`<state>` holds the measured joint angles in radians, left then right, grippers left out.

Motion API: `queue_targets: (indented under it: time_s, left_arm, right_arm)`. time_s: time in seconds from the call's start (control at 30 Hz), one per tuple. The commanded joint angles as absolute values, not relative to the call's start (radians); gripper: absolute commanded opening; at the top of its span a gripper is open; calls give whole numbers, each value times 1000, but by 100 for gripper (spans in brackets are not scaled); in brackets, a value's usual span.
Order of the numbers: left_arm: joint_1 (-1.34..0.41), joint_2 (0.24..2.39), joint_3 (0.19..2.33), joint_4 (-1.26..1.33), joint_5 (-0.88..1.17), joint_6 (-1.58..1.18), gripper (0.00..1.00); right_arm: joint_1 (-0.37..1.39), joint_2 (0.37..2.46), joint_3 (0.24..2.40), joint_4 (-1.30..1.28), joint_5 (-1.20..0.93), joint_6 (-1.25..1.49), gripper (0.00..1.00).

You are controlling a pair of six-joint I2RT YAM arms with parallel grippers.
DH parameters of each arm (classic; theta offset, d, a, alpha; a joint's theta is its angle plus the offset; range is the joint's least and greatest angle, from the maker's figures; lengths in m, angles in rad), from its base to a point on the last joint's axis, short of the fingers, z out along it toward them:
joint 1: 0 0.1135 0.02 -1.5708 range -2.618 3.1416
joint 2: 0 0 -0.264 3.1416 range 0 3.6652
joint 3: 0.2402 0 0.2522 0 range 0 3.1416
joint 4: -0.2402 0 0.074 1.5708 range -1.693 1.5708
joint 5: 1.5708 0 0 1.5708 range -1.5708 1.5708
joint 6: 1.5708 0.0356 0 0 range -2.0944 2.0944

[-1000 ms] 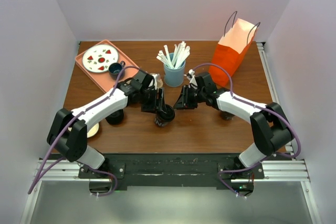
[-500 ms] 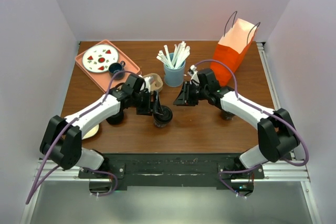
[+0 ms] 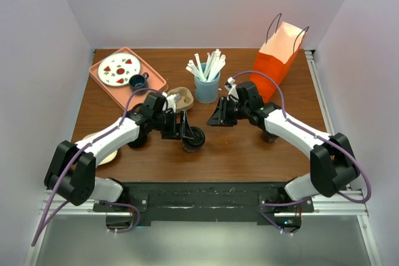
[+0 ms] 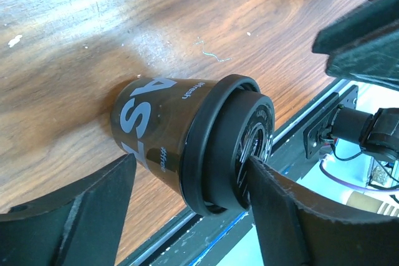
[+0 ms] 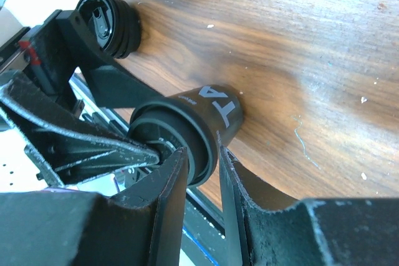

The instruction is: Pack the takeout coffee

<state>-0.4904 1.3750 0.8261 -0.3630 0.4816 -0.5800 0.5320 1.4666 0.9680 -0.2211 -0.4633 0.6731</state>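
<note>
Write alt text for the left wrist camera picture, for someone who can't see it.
A dark coffee cup with a black lid sits on a wooden table between the two fingers of the open left gripper. One finger is clearly apart from the cup. White lettering runs across the cup's side.

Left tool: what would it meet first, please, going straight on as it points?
Probably the dark brown paper cup with black lid, just ahead between the left tool's open fingers; depth is unclear.
</note>
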Motion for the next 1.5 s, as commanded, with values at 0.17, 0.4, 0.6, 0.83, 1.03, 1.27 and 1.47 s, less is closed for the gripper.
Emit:
queue_targets:
  time_s: [0.17,0.4,0.6,0.83,1.03,1.27,1.47]
  left_arm:
    - [-428,1335,802,-282,587,-541,82]
    - [-426,1324,776,-250,630,-548,84]
    - [-426,1325,756,-265,604,-529,79]
    - [-426,1347,727,-219,614,-541,75]
    - [-425,1358,712,-189,617,-551,72]
    - [-416,1344,723,-175,632,-566,77]
    - [-405,1347,715,-166,635,-578,77]
  right_arm:
    - [537,1407,971,-262,-451,669,32]
    - [535,1399,974,-282,-437,666,32]
    - [537,1397,974,-284,-440,666,32]
    - [538,1390,948,-241,-492,680,32]
    - [543,1361,858,-130,-541,710,33]
    - [545,1344,818,-110,-545,716,33]
    - [551,1344,816,-107,-551,715,33]
